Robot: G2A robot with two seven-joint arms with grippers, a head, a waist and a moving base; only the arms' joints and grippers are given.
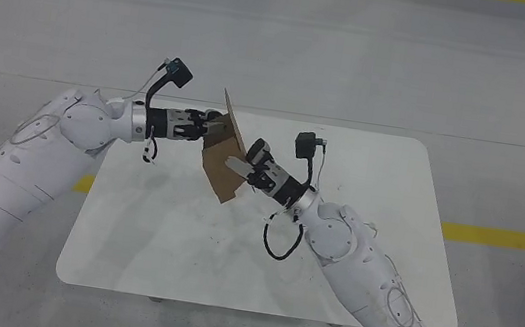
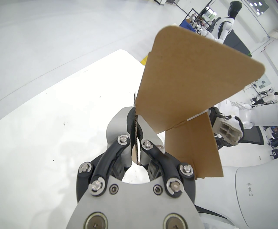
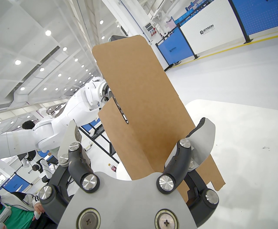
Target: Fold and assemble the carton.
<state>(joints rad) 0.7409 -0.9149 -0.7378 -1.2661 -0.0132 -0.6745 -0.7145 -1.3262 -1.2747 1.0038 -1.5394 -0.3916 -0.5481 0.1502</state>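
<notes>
Carton: brown cardboard carton (image 1: 224, 156), held above the white table (image 1: 363, 238).
Left gripper (image 2: 135, 122): clamped on its edge.
Right gripper (image 3: 139, 126): fingers spread, straddling it.

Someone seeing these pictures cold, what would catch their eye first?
A partly folded brown carton is held up over the white table, between both arms. The left gripper is shut on one cardboard edge. The right gripper stands open around a panel.

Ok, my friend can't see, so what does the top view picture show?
A robot's left gripper pinches the edge of a partly folded brown carton over a white table. Its right gripper is open, with the carton between its fingers.
</notes>
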